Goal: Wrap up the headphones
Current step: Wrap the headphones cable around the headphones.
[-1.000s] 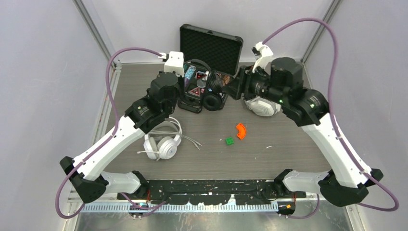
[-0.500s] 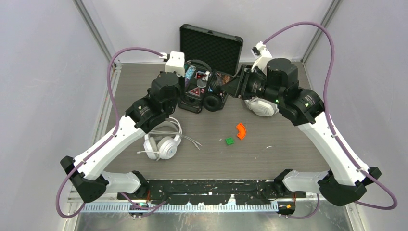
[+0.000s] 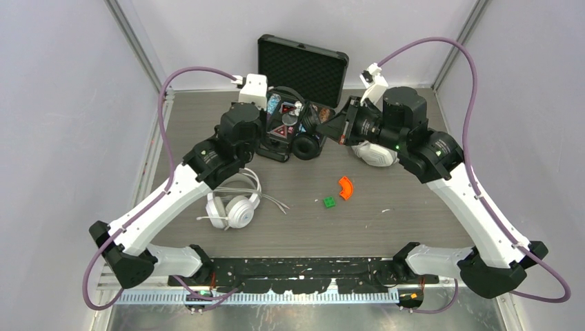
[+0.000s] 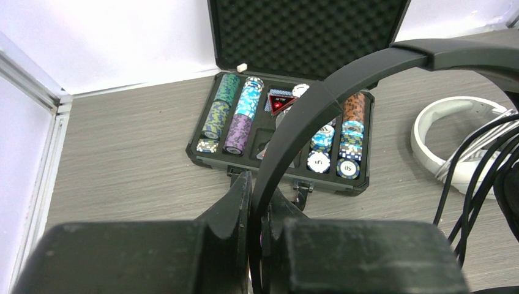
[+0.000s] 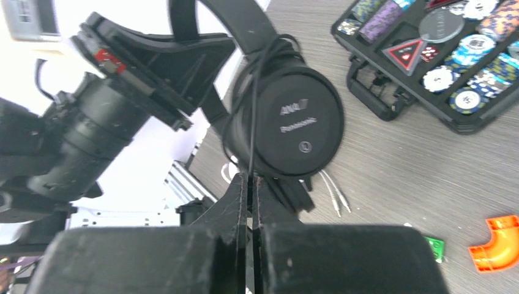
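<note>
The black headphones point(image 3: 303, 145) hang above the table in front of the chip case. My left gripper point(image 4: 260, 184) is shut on their headband point(image 4: 367, 67). The round black earcup point(image 5: 294, 122) is near the middle of the right wrist view, with the thin black cable point(image 5: 252, 131) running down its face. My right gripper point(image 5: 251, 177) is shut on that cable just under the earcup. One white pair of headphones point(image 3: 231, 207) lies on the table at the front left with its cable loose. Another white pair point(image 3: 376, 153) lies under my right arm.
An open black case point(image 3: 301, 65) of poker chips stands at the back centre, right behind the held headphones. An orange curved piece point(image 3: 345, 187) and a small green brick point(image 3: 330, 203) lie on the table in the middle. The enclosure walls stand close on both sides.
My right gripper has closed from open onto the black cable and shifted slightly left toward the earcup. The left gripper keeps its grip on the headband.
</note>
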`<state>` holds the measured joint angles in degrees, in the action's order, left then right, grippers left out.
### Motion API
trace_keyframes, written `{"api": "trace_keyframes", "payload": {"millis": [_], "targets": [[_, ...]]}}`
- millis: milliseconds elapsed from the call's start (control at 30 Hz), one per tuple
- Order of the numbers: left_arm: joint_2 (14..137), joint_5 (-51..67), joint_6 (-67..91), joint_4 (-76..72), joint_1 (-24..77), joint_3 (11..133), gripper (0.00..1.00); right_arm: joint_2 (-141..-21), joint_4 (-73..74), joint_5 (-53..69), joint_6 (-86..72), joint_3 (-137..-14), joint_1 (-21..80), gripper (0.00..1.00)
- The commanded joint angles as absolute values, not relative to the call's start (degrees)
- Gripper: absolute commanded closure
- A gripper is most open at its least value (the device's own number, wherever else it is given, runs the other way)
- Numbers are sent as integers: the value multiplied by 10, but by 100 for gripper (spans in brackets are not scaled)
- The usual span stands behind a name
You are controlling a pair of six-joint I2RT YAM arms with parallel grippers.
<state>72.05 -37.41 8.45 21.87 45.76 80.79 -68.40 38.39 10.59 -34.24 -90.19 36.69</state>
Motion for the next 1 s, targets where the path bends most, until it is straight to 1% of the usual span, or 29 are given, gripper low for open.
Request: {"api": "trace_keyframes", "payload": {"millis": [0,133,267,400,500,633,800,967], "targets": [[725,-395,105,204,456,844,100,-665,304,166,-388,-891,368,100],[735,-402,107,212,456,852,100,-669,266,195,-422,-872,368,100],[745,-402,132,235,456,868,100,-672,213,195,-456,-830,371,100],[761,-400,174,284,457,901,100,-680,234,136,-428,-824,384,99],[778,-402,199,318,456,928,100,-682,228,66,-400,-820,396,99],[797,-408,225,351,457,956,100,-690,176,43,-411,-794,403,99],[806,-414,231,354,456,965,100,-696,141,12,-427,-765,417,99],[812,-404,245,365,457,977,100,-697,117,-55,-413,-744,435,100]]}}
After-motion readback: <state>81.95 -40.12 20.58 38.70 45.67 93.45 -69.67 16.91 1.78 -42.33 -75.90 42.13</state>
